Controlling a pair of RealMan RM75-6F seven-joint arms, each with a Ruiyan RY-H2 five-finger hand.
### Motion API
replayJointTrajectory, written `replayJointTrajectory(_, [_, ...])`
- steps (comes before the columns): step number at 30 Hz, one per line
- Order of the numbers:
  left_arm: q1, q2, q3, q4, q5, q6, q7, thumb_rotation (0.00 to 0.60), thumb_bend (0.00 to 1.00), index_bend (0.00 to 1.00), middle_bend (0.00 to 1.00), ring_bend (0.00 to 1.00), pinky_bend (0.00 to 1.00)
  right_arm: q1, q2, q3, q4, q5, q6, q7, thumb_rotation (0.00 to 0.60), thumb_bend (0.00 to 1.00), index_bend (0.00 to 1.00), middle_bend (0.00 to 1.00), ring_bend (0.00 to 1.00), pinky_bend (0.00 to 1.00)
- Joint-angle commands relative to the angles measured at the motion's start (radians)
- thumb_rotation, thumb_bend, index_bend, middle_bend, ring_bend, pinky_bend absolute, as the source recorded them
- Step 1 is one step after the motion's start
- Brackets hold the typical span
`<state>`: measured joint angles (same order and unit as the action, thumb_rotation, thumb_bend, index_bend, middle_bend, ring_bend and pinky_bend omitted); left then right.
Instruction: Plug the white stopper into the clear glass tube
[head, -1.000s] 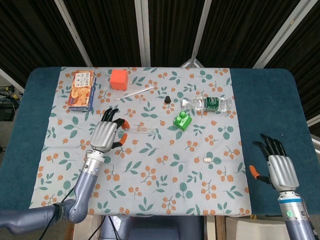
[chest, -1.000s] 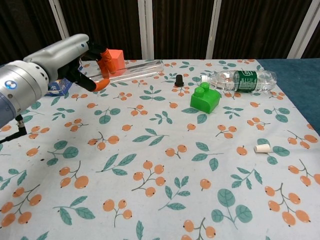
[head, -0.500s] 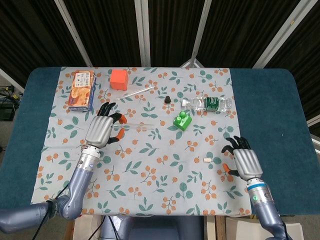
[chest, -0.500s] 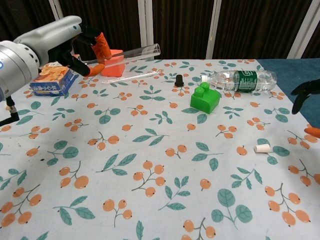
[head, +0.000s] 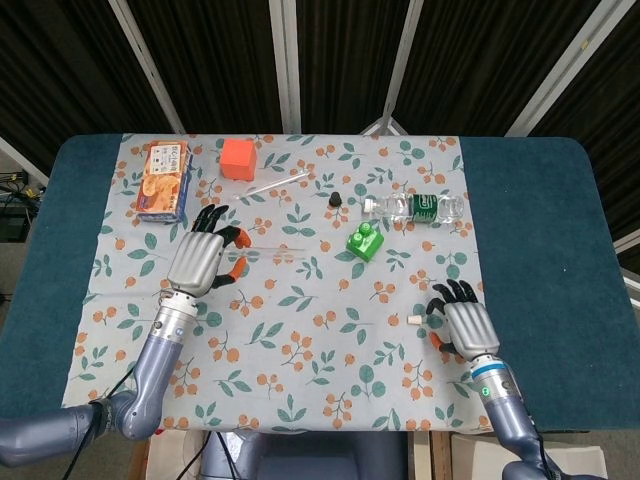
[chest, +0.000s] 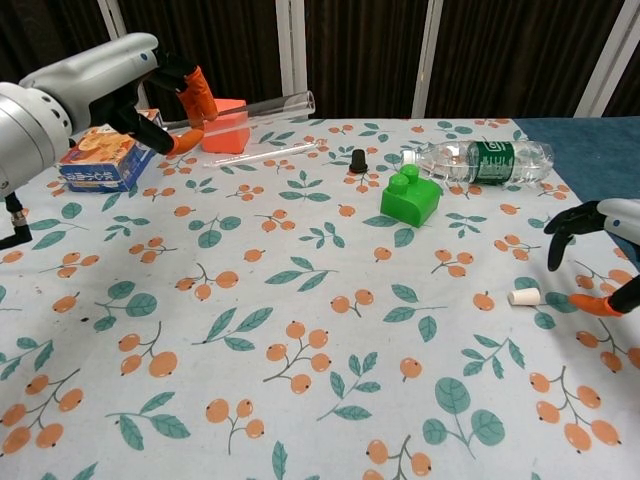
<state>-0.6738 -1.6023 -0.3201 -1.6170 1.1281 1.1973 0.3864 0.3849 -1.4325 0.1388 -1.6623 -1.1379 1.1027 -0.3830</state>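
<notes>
My left hand (head: 200, 262) (chest: 150, 95) holds the clear glass tube (head: 280, 252) (chest: 250, 108) by one end, pinched between orange-tipped fingers and raised above the cloth. The tube lies roughly level, its open end pointing right. The small white stopper (head: 417, 320) (chest: 524, 296) lies on the floral cloth at the right. My right hand (head: 462, 325) (chest: 600, 215) hovers just right of the stopper with its fingers spread and nothing in them, not touching it.
An orange cube (head: 238, 158), a cracker box (head: 164, 180) and a thin clear rod (head: 278, 183) lie at the back left. A black stopper (head: 336, 198), a green brick (head: 365, 240) and a lying water bottle (head: 415, 208) sit mid-right.
My left hand had already raised the tube off the cloth and now holds it nearly still. My right hand has come in from the right edge towards the white stopper.
</notes>
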Motion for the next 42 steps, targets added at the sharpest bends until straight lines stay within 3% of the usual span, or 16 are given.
replayJointTrajectory(1, [0.000,-0.001,0.005,0.004,0.000,0.002,-0.002,0.600,0.81,0.56,0.56,0.09,0.00,0.007,-0.021,0.008,0.022,0.008,0.004,0.012,0.600,0.37,0.44,0.19,0.07,0.06])
replayJointTrajectory(29, [-0.014,0.008,0.000,0.028,-0.012,0.014,-0.011,0.600,0.81,0.55,0.56,0.09,0.00,0.038,-0.191,0.014,0.182,0.013,0.066,-0.034,0.600,0.36,0.47,0.20,0.09,0.09])
replayJointTrajectory(42, [-0.012,0.006,0.008,0.043,-0.014,0.016,-0.031,0.600,0.81,0.55,0.56,0.09,0.00,0.005,-0.192,-0.014,0.144,0.012,0.111,-0.049,0.600,0.36,0.47,0.20,0.08,0.09])
